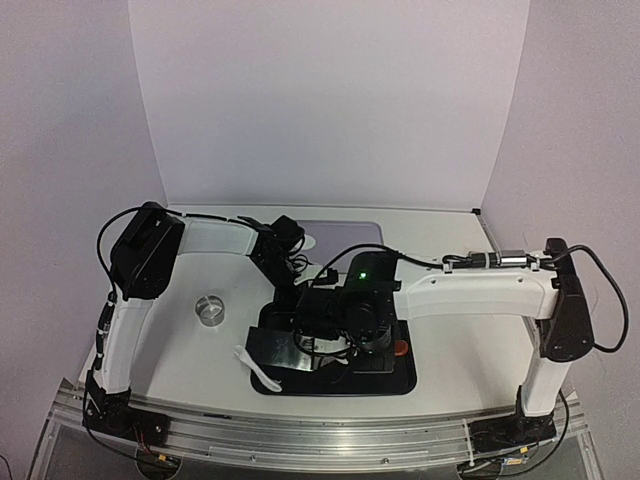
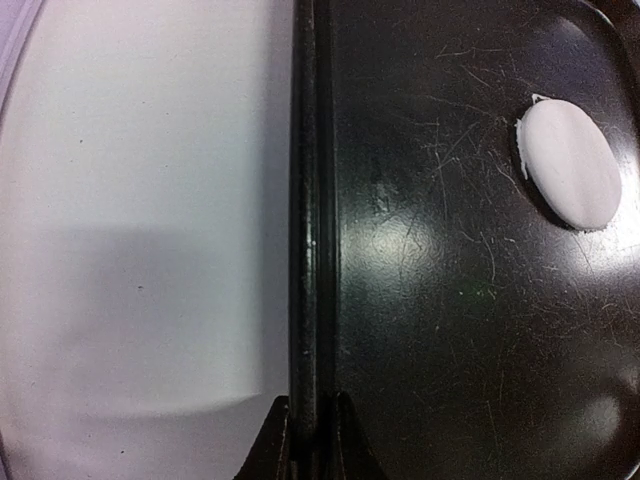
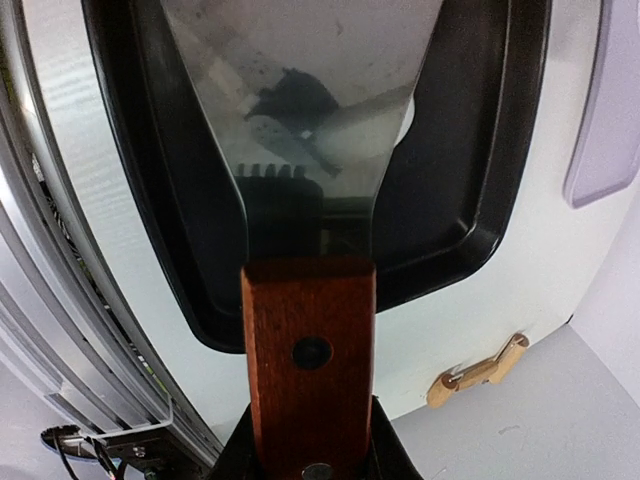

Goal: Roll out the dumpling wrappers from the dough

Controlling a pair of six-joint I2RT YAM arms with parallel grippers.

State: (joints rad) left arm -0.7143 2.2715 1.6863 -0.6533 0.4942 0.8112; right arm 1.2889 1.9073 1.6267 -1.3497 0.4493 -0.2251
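A round white dumpling wrapper [image 2: 570, 165] lies flat on the black tray [image 2: 470, 330] in the left wrist view; in the top view it is hidden under the arms. My left gripper [image 2: 312, 405] is shut on the tray's raised rim [image 2: 312, 200], at the tray's far edge in the top view [image 1: 287, 287]. My right gripper [image 3: 308, 455] is shut on the wooden handle [image 3: 308, 340] of a metal scraper, and its wide blade [image 3: 300, 90] is held over the tray [image 3: 470, 200]. A white dough scrap [image 1: 250, 362] lies at the tray's left edge.
A small metal ring cutter [image 1: 210, 308] stands on the table left of the tray. A purple mat [image 1: 345, 233] lies behind the tray. A small wooden roller [image 3: 480, 372] lies on the table beside the tray. The red end of the held scraper's handle shows above the tray's right side.
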